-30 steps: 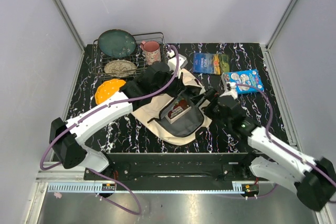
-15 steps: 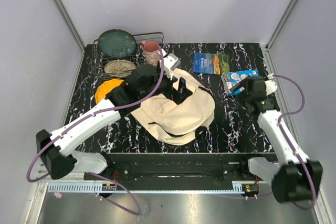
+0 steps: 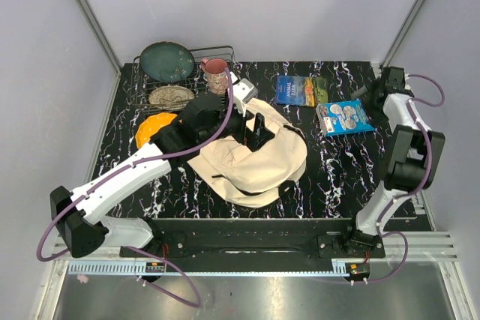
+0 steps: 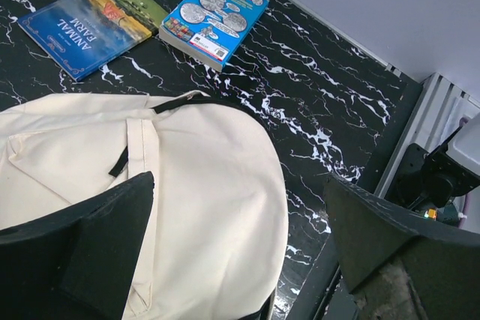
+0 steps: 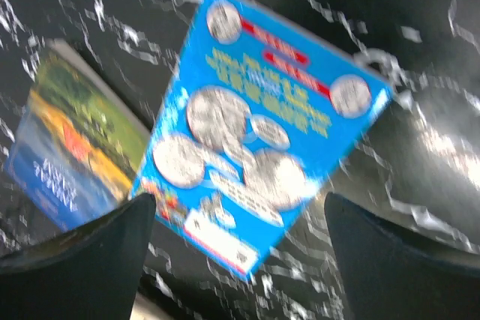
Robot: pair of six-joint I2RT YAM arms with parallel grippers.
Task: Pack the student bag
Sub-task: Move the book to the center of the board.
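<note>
Large cream canvas student bag (image 3: 255, 166) lay on black marbled tabletop (image 3: 337, 177). Left tool (image 4: 238, 183) hung over it, spread, empty. Right tool (image 5: 238, 201) hovered spread, empty, above blue rectangular book (image 5: 255, 110).

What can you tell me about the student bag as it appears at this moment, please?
The student bag is a large, soft cream canvas bag lying flat near the middle of the black marbled table. Its rounded flap is down, with a sewn fabric strap and a short black tab on it, and a dark edge along the top. The open left gripper hangs over its far part; it does not touch the bag.
</note>
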